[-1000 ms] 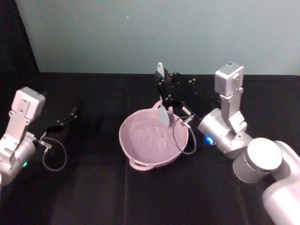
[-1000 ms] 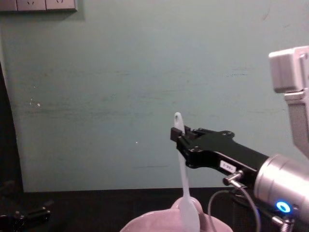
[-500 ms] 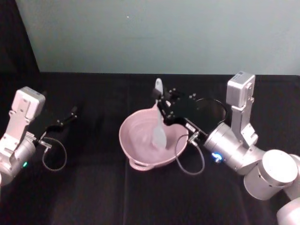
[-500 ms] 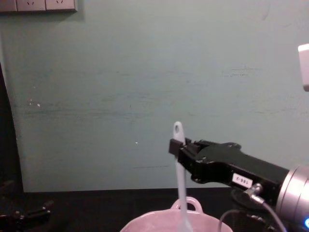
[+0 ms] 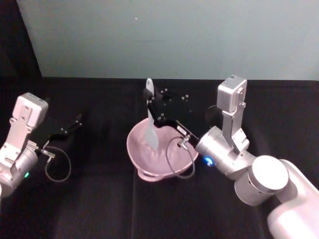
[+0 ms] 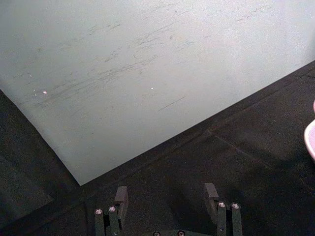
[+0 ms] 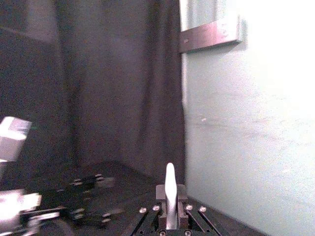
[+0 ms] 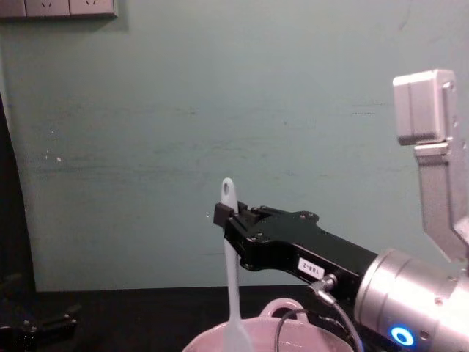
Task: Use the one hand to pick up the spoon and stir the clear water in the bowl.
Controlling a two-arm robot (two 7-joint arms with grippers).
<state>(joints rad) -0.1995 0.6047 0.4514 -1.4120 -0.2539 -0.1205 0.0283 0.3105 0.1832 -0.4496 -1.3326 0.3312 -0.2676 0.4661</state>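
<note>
Right jaws clamp the spoon (image 5: pixel 149 119) upright — head inside the bowl (image 5: pixel 142 162).

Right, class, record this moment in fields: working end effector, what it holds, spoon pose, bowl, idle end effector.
Working end effector: right end effector, above the bowl
Grip: shut on the spoon, high on its handle
Spoon pose: near upright, head down inside the bowl, toward its left side
Bowl: pink, standing on the black table
Idle end effector: left end effector, open, holding nothing, parked at the left, apart from the bowl
</note>
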